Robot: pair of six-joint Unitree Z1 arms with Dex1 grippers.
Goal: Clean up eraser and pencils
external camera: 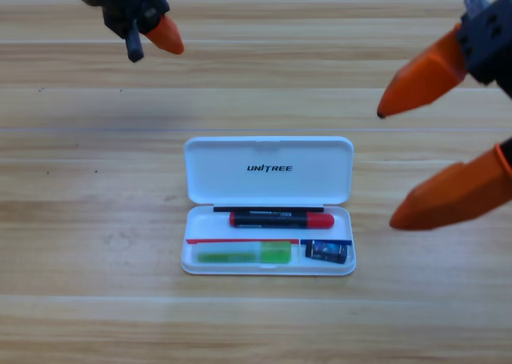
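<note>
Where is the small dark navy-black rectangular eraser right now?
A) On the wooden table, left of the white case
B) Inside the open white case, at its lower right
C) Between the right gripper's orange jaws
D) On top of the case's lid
B: the small dark navy-black eraser lies inside the open white plastic case at its lower right, right of the pale green pencil and below the red pencil, with both grippers away from it.

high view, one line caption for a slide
Red pencil, green pencil and eraser lie in the open white case.
</note>
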